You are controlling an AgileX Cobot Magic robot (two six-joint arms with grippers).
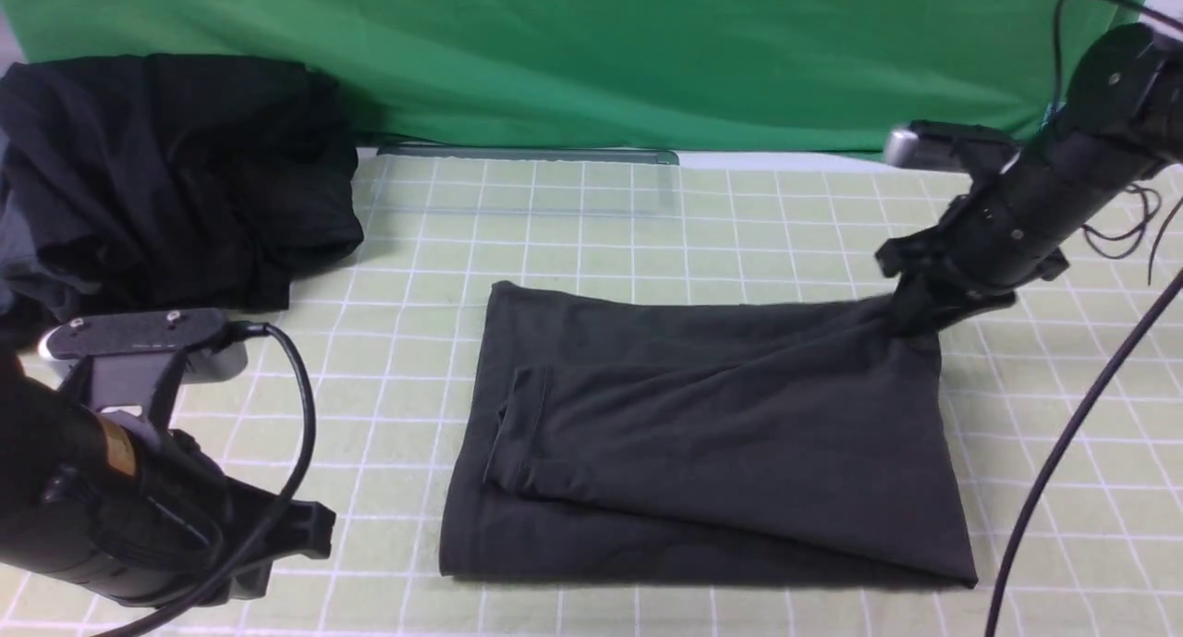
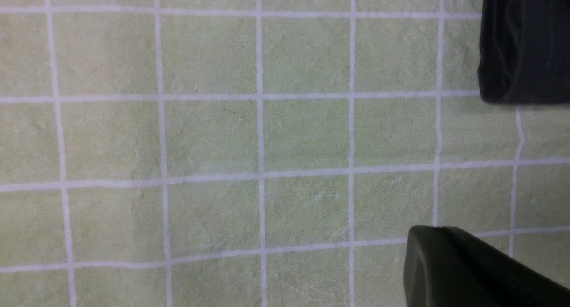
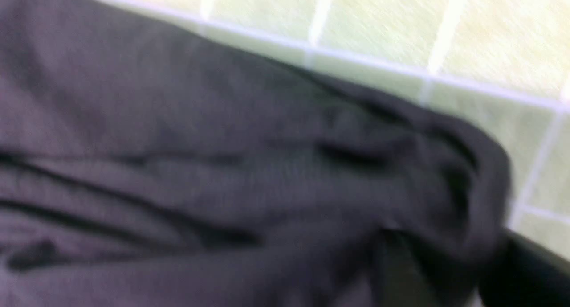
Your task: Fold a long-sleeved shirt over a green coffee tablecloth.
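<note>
Charcoal shirt (image 1: 730, 434), folded, creased near right claw (image 1: 910, 318).

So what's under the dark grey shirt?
The green tablecloth with white lines shows all around the shirt, so it probably carries on underneath. The part right under the shirt is covered, so I can't see it.

1. The background is screened by a plain green cloth (image 1: 591, 55), lightly creased.
2. A narrow white strip (image 1: 786, 160) is exposed beneath it.
3. Black garments (image 1: 185, 175) are heaped at the far left.
</note>
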